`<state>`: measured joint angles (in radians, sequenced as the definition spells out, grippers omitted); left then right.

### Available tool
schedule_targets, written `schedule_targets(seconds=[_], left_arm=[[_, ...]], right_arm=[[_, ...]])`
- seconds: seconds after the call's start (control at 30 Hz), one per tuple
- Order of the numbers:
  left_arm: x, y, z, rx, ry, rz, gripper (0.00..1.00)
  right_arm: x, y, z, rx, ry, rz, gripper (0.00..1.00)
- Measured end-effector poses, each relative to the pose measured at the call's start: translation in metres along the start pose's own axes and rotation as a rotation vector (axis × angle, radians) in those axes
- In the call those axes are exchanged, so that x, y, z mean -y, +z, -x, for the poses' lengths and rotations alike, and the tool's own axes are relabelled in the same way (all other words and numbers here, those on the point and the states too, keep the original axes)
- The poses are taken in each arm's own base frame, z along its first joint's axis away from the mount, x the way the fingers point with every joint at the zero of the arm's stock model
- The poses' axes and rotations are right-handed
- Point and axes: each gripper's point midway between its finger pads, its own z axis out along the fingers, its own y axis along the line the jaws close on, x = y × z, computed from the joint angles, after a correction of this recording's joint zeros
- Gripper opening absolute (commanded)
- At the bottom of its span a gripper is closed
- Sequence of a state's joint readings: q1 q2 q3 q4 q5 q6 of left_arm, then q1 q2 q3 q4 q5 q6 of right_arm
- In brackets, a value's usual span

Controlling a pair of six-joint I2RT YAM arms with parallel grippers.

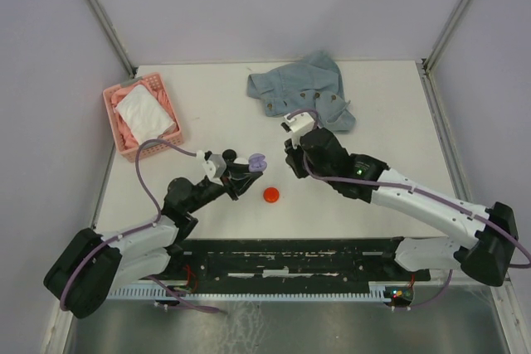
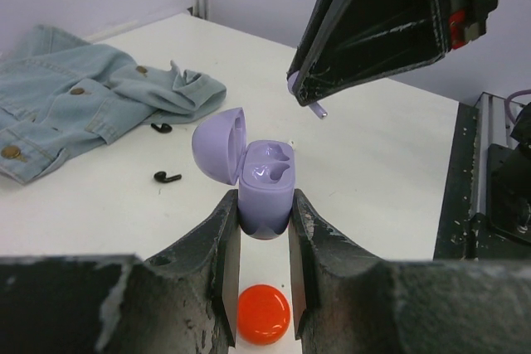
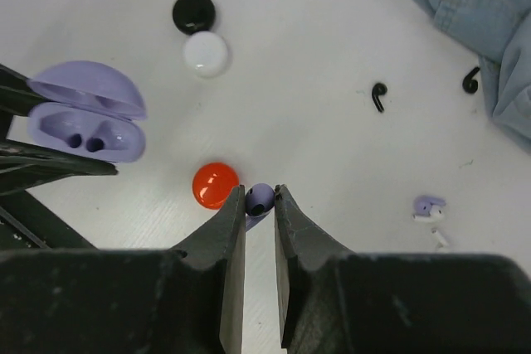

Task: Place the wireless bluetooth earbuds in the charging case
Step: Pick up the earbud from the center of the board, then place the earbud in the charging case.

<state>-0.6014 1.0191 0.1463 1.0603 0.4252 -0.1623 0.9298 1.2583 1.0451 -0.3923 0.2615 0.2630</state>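
Left arm (image 1: 137, 248), right arm (image 1: 419, 198): white shells, black joints, lilac cables (image 1: 143, 173); green LED (image 1: 359, 171) on right; black scuffed pincer fingers (image 2: 220, 271).

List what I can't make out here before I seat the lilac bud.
- Lilac bud: top view, hidden under the right arm; left wrist, mostly behind the right fingers.
- Black buds: top view, too small to find.

table (image 1: 392, 215), jacket (image 1: 303, 89), basket (image 1: 151, 80), red case (image 1: 271, 195), black earbuds (image 3: 379, 95)
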Motion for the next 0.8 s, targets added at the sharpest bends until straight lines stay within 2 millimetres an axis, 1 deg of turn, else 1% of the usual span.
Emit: schedule_targets(seconds=[0.07,0.2,0.3,0.4,0.5,0.7,0.8], left_arm=[[0.003,0.001,0.003,0.015,0.008,-0.020,0.03],[0.008,0.003,0.007,0.031,0.019,-0.052,0.03],[0.011,0.003,0.008,0.038,0.024,-0.073,0.03],[0.015,0.003,0.010,0.045,0.028,-0.093,0.03],[0.017,0.003,0.010,0.045,0.023,-0.103,0.03],[0.020,0.004,0.016,0.056,-0.006,-0.115,0.03],[0.022,0.004,0.021,0.067,-0.020,-0.117,0.03]], right_arm=[[-0.009,-0.012,0.016,0.065,-0.017,0.027,0.14],[-0.024,-0.029,0.038,0.162,-0.046,0.082,0.14],[-0.034,-0.039,0.055,0.238,-0.060,0.120,0.15],[-0.044,-0.044,0.068,0.306,-0.071,0.151,0.15],[-0.052,-0.045,0.071,0.352,-0.091,0.178,0.15],[-0.066,-0.039,0.064,0.397,-0.152,0.214,0.15],[-0.072,-0.039,0.063,0.425,-0.177,0.227,0.15]])
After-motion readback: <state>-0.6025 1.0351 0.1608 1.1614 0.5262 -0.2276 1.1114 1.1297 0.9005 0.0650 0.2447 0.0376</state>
